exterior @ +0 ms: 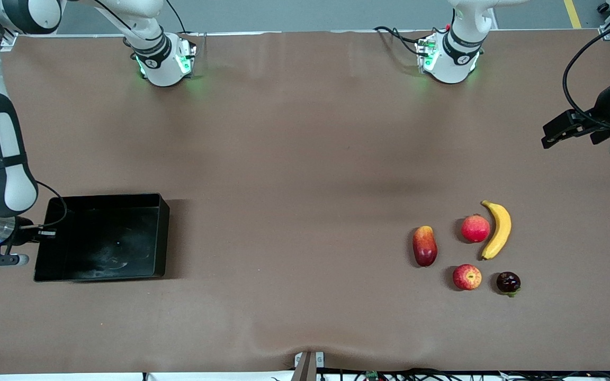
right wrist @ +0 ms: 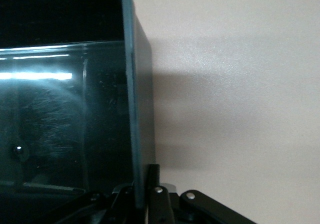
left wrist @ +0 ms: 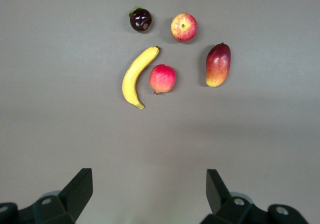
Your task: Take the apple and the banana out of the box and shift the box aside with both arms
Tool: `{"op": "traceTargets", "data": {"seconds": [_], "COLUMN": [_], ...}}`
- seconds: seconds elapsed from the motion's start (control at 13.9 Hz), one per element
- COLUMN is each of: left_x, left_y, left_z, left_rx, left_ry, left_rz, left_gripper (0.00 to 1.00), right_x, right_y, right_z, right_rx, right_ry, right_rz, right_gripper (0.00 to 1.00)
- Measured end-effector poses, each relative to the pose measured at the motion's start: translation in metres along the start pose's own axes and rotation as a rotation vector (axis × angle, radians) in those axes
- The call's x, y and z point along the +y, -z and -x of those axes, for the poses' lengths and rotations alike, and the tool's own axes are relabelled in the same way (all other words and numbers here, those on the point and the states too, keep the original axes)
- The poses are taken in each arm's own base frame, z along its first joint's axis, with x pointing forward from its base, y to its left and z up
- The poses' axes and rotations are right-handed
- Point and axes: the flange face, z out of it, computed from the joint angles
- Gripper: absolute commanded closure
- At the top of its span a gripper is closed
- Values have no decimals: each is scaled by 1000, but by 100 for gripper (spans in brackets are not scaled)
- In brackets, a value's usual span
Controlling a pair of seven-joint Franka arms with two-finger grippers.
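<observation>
Banana [exterior: 498, 229]: long axis runs near-to-far, beside left claw [left wrist: 149, 191], claw spread apart, empty.
Box [exterior: 105, 237]: right claw [right wrist: 145, 196] clamped on its wall; only the wrist view shows this.

Your right gripper [exterior: 45, 233] is clamped on the black tray's [exterior: 104, 237] wall; your left gripper [exterior: 562, 132] hangs wide open, well above the tray's level.

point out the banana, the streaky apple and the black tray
banana [exterior: 498, 229]: front view, middle of its curved body
apple [exterior: 467, 277]: front view, centre of its streaked skin
black tray [exterior: 163, 233]: front view, the wall toward the fruits
</observation>
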Motion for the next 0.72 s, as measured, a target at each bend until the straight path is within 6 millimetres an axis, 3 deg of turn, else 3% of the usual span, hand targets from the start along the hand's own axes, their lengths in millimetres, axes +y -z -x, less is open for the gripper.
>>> {"op": "traceTargets", "data": {"seconds": [0.22, 0.43, 0.57, 0.72], "left_x": [0, 1, 2, 3], "left_y": [-3, -5, -7, -8], "left_z": [0, 1, 2, 2], "left_rx": [-7, -14, -24, -27], "left_ry": [0, -1, -4, -7], "left_rz": [-1, -2, -3, -4], "left_gripper": [0, 0, 0, 0], "right_x": [6, -2, -12, -35], "right_y": [1, 11, 33, 62], "right_z": [2, -1, -6, -11], "right_rx": [0, -18, -16, -31], "right_ry": [-4, 12, 35, 71], "right_rz": [-5, -23, -24, -29], "right_gripper": [0, 0, 0, 0]}}
